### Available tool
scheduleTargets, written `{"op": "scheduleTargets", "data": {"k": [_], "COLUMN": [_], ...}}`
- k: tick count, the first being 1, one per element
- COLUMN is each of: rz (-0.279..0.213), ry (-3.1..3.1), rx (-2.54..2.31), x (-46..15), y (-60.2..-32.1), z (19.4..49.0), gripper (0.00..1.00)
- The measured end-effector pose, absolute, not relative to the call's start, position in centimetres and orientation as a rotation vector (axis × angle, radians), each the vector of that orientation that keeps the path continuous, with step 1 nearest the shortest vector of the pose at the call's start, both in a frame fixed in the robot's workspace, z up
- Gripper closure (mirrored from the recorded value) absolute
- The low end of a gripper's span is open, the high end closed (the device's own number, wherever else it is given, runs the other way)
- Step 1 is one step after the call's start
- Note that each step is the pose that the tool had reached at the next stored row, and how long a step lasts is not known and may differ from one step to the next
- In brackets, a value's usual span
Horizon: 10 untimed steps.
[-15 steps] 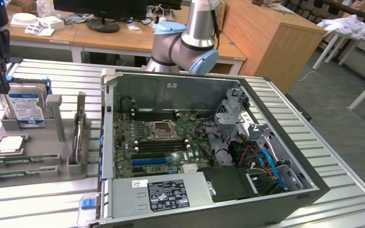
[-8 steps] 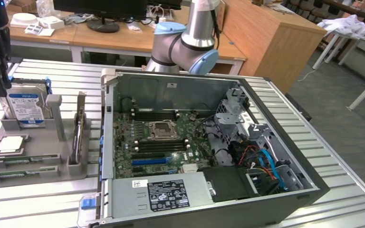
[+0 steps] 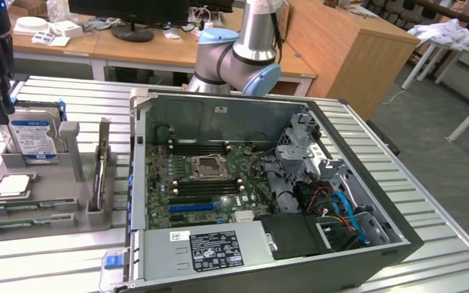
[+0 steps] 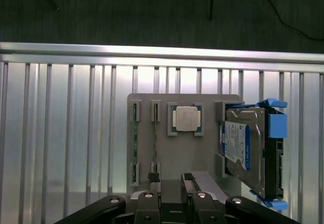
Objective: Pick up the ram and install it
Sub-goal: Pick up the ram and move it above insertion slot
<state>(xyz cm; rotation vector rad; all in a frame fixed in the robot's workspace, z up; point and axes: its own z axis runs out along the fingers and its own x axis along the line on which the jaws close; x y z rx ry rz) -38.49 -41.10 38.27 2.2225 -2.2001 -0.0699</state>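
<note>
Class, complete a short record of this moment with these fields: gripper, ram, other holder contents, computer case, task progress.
gripper: open, empty, above the grey holder
ram: sitting in a holder slot, apart from the gripper
other holder contents: processor lying flat; hard drive standing on edge
computer case: open, motherboard exposed, black memory slots visible
task progress: ram not yet picked up

The gripper [image 4: 171, 177] is cut off by the picture's edge, its fingers [image 4: 154, 179] covering part of the grey holder [image 4: 207, 153] beneath. The ram [image 4: 134, 145] just beside them stands edge-on, its chips too small to tell.
</note>
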Motion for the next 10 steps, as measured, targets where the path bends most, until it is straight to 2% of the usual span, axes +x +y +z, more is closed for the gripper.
{"op": "scheduleTargets", "data": {"k": [4,5,10], "rz": [-0.070,-0.070,-0.064], "ry": [-2.200,-2.200,-2.203], "rx": [2.223,2.223,2.226], "x": [-38.50,-38.50,-38.49], "y": [-41.10,-41.10,-41.10], "z": [38.28,38.27,37.71], "gripper": [0.69,0.63,0.63]}}
